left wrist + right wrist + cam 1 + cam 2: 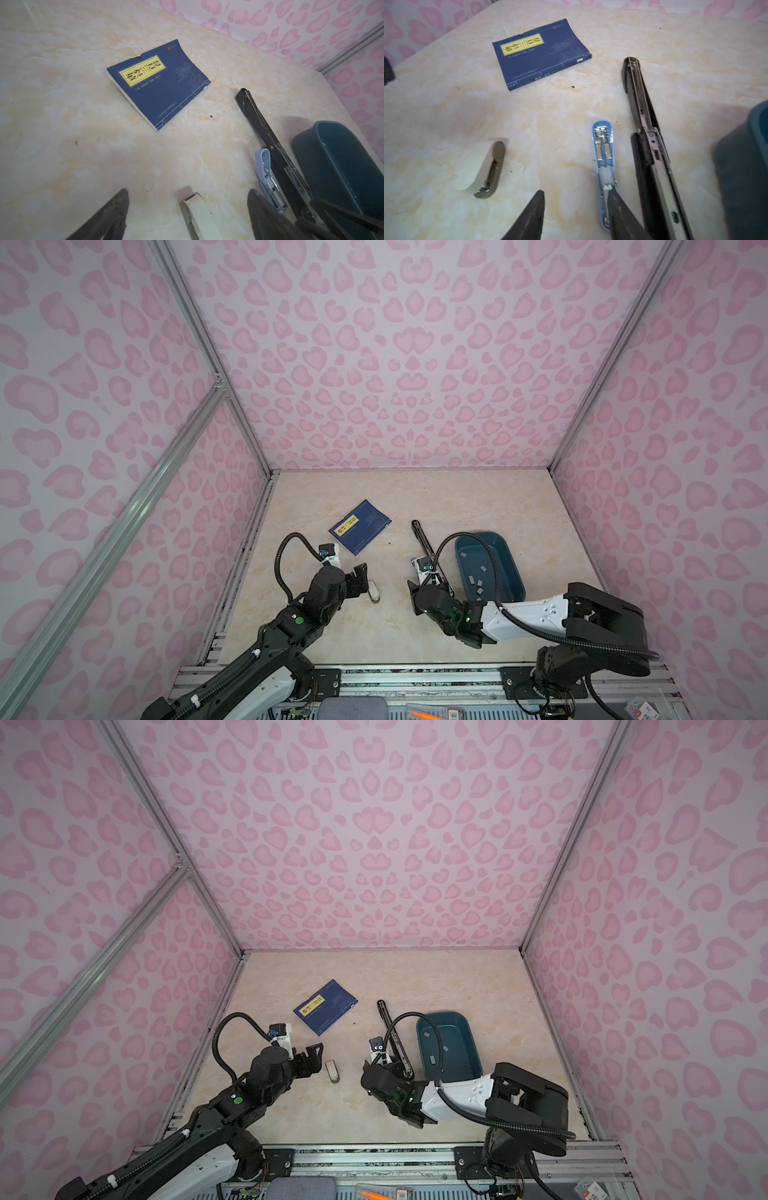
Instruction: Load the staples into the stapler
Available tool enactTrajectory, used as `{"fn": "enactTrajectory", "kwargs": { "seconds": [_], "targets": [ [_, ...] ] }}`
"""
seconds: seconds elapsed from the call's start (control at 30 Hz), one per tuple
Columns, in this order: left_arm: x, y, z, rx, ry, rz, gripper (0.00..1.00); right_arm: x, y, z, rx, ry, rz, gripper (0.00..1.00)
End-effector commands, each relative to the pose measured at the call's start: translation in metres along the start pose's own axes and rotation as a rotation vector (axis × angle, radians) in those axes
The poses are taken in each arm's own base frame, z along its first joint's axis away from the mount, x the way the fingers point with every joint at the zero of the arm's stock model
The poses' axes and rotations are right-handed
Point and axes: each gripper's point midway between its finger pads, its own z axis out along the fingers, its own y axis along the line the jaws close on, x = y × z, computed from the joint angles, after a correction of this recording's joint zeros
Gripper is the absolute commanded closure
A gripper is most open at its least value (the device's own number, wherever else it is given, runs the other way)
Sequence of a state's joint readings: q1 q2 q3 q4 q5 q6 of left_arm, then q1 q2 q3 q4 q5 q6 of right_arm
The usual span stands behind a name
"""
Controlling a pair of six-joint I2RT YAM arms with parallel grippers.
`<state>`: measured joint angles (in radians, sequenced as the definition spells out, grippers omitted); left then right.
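Near the tray (510, 558) of staples (471, 580), the blue stapler (604, 158) lies opened flat for loading; left pincer (188, 191) and right pincer (576, 191) spread, empty.

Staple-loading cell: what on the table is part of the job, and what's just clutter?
Job:
- staples, in the bin
- blue stapler, lying open
- black stapler, lying open
- white stapler, shut
(cannot tell which stapler is the target)

Lying about:
- book
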<state>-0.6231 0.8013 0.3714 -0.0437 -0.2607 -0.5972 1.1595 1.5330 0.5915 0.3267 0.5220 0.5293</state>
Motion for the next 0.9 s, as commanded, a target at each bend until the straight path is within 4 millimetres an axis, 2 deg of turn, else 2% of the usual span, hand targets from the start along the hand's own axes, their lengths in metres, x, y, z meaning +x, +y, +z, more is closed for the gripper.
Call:
{"fn": "enactTrajectory", "kwargs": {
  "seconds": [0.0,0.27,0.53,0.87],
  "targets": [
    [-0.010,-0.029,0.006,0.113,0.007,0.009,0.09,0.013,-0.011,0.001,0.021,0.033,-0.042,0.52],
    [0.004,-0.050,0.033,0.139,0.122,0.042,0.09,0.032,-0.016,0.016,0.045,0.088,-0.103,0.53],
    [0.013,-0.052,0.044,0.125,0.166,0.054,0.08,0.052,-0.021,0.040,0.071,0.151,-0.131,0.54],
    [0.017,-0.050,0.050,0.109,0.177,0.046,0.08,0.058,-0.005,0.041,0.010,0.159,-0.143,0.69]
  ]
}}
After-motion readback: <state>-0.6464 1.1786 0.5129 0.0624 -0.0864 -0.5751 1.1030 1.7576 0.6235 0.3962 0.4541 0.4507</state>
